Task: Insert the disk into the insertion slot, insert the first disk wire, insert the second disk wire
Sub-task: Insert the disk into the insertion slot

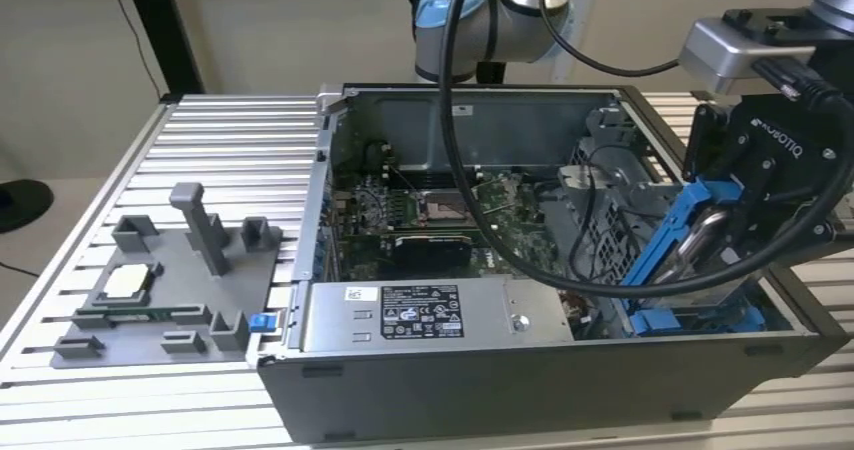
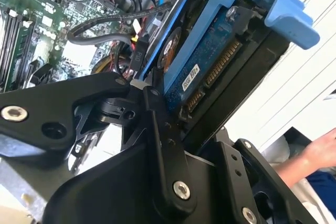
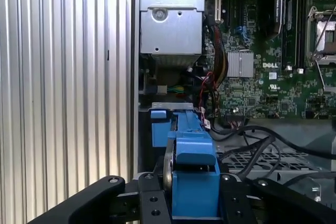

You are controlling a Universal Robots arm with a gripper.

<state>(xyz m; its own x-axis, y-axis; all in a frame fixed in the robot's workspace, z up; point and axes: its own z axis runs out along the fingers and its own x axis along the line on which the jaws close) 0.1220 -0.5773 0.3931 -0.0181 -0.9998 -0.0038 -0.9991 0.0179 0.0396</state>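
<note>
Case (image 1: 441, 400): open, board exposed. Disk (image 1: 674, 235): exterior view's right, tilted, lower end at slot (image 1: 707, 320), not seated. Gripper (image 1: 742, 232): clamped on disk. Step, by judgement: disk insertion; seating likely needs disk squared to slot.

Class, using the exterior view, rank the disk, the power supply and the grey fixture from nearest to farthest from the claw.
1. disk: clamped in the claw, tilted, on the exterior view's right.
2. power supply: mid-picture, along the near wall of the case.
3. grey fixture: outside the case, on the exterior view's left.
</note>
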